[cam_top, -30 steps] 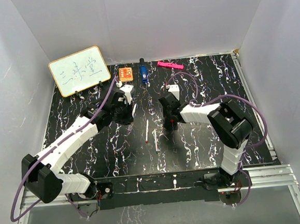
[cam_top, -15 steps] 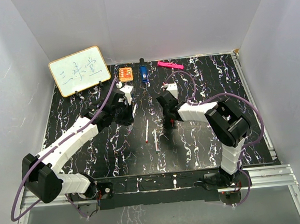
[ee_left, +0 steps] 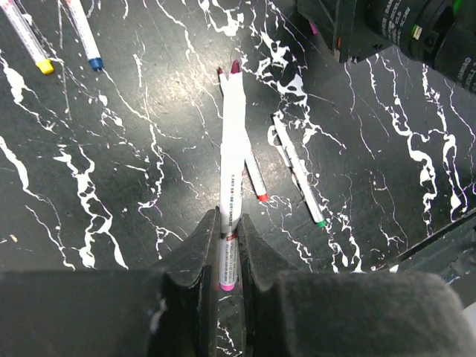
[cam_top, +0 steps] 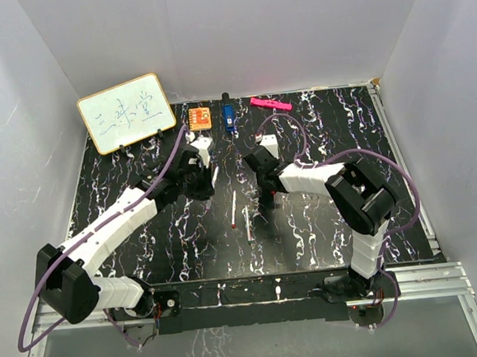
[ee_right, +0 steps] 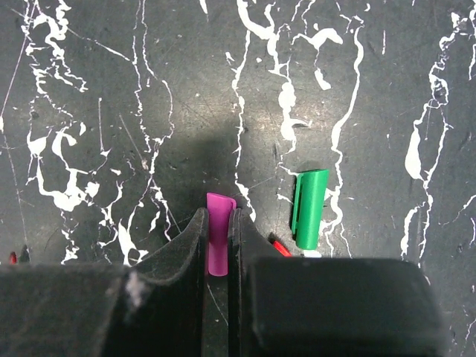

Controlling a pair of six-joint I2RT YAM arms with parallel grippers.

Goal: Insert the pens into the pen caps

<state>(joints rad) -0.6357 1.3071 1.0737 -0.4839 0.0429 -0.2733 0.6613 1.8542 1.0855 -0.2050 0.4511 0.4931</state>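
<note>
Clamping purple cap [ee_right: 219, 236], right gripper [ee_right: 218, 217] moved leftward

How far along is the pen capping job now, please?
Nothing looks capped yet. The left hand grips the purple pen; the right hand is shut on the purple cap. To do: join them, then cap the red pen, green pen, yellow pen, blue pen.

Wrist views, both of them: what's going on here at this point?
The left arm's fingers are clamped on a thin white-barrelled pen with a purple tip. The right arm's fingers are shut on a short purple plastic cap. Pen and cap are apart, so nothing is capped yet. A green plastic cap and red-tipped and green-tipped pens lie loose on the black marbled table.
</note>
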